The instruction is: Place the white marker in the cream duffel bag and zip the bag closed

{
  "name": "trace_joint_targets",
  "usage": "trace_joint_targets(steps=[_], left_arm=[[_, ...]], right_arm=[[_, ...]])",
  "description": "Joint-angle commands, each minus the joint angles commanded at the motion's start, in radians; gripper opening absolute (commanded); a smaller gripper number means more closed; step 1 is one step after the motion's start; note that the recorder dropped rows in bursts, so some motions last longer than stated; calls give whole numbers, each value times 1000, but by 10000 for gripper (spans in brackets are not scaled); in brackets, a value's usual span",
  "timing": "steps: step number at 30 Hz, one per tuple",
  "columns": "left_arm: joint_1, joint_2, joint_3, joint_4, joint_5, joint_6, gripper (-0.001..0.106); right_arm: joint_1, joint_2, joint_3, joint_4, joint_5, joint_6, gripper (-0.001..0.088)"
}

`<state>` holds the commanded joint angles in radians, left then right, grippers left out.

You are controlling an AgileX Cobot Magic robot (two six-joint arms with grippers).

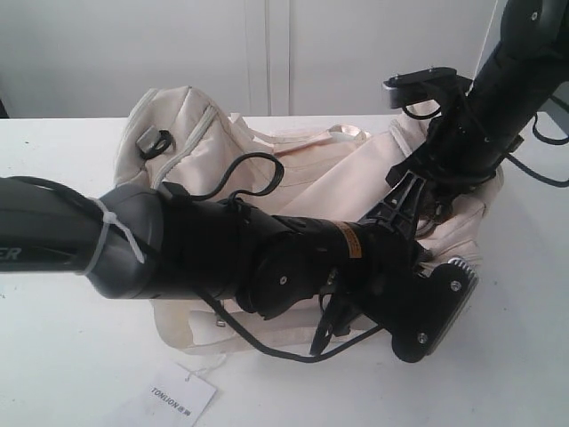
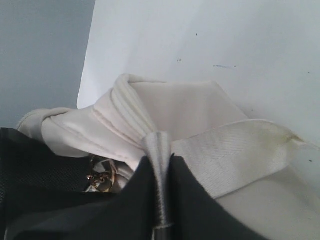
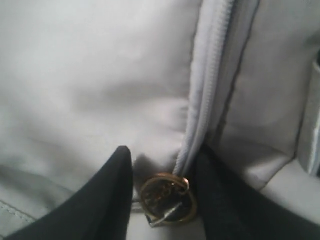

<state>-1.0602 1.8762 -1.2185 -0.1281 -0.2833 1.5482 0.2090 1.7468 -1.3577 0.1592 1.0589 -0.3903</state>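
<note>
The cream duffel bag (image 1: 311,169) lies on the white table (image 1: 524,356), with both arms reaching to its right end. My left gripper (image 2: 160,156) is shut on a narrow cream fabric tab (image 2: 157,140) at the end of the bag's zip. A gold zip pull (image 2: 100,177) shows beside it. In the right wrist view my right gripper (image 3: 164,152) stands open, one finger on each side of the round gold zip pull (image 3: 167,200) at the foot of the zip track (image 3: 210,80). A small gap remains on one side. The white marker is out of view.
A white paper hang tag (image 1: 182,396) lies on the table in front of the bag. My left arm (image 1: 178,245) crosses low over the bag's front. The right arm (image 1: 498,89) comes down from the upper right. A strap handle (image 2: 240,150) lies by the left jaws.
</note>
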Motion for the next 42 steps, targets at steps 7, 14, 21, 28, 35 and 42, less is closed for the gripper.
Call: trace_joint_targets(steps=[7,14,21,28,35,42], left_arm=[[0,0,0,0,0,-3,0],[0,0,0,-2,0,-4,0],[0,0,0,-4,0,-4,0],[0,0,0,-4,0,-4,0],[0,0,0,-4,0,-4,0],[0,0,0,-4,0,-4,0]], right_arm=[[0,-12,-26,-22,1,56,0],[0,-77,-63,-23,-30,84,0],[0,-92,-63,-23,-144,155,0],[0,-92,-63,-23,-275,172,0],[0,-90,-63,-23,-377,178,0],[0,-90,-63,-23,-316,205,0]])
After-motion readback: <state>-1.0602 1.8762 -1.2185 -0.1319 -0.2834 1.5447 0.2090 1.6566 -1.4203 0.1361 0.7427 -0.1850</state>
